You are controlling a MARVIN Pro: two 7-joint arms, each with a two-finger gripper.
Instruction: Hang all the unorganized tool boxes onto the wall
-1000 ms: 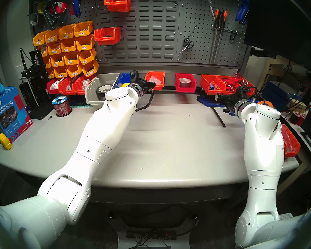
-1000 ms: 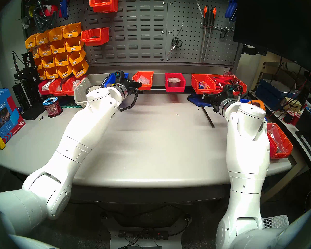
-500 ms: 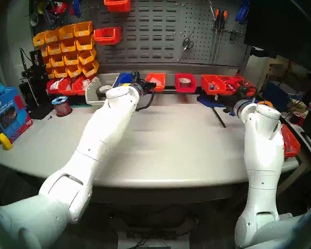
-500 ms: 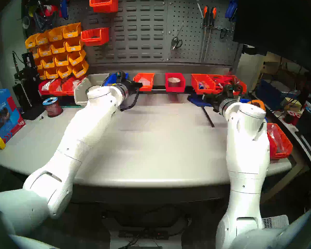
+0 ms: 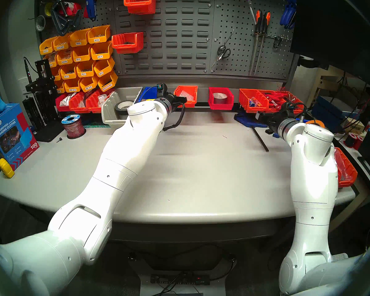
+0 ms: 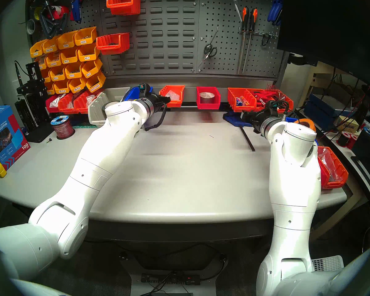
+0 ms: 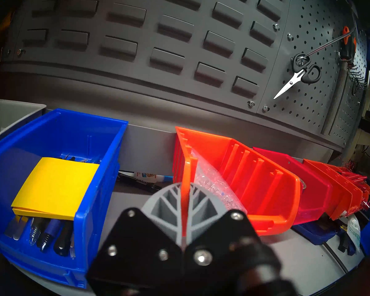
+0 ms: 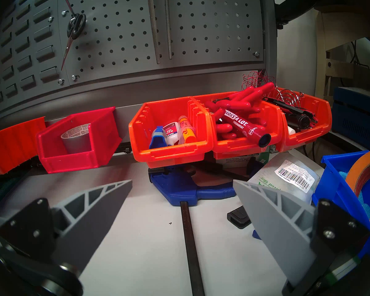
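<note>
My left gripper (image 7: 185, 205) is shut on the left side wall of the orange-red ribbed tool box (image 7: 254, 182), which holds clear bags and sits tilted with its back at the light grey rail (image 7: 150, 135). In the head view this tool box (image 5: 186, 95) is below the dark louvred wall (image 5: 179, 32), with my left gripper (image 5: 181, 100) at its left. The red tool box (image 5: 220, 98) with a silver tape roll is to its right. The pale grey tool box (image 5: 110, 111) with black tape lies tilted behind my left elbow. My right gripper (image 8: 182, 182) stands open and holds nothing.
Two orange bins (image 5: 127, 42) hang on the louvres beside yellow labelled bins (image 5: 81, 56). A blue bin (image 7: 51, 171) with yellow notes is left of the held box. Orange bins (image 8: 201, 129), a blue clamp (image 8: 190, 191) and a black bar (image 5: 261, 137) lie before my right gripper.
My left arm has shifted slightly to the right, carrying the orange-red tool box a little to the right along the rail. The right arm has not moved.
</note>
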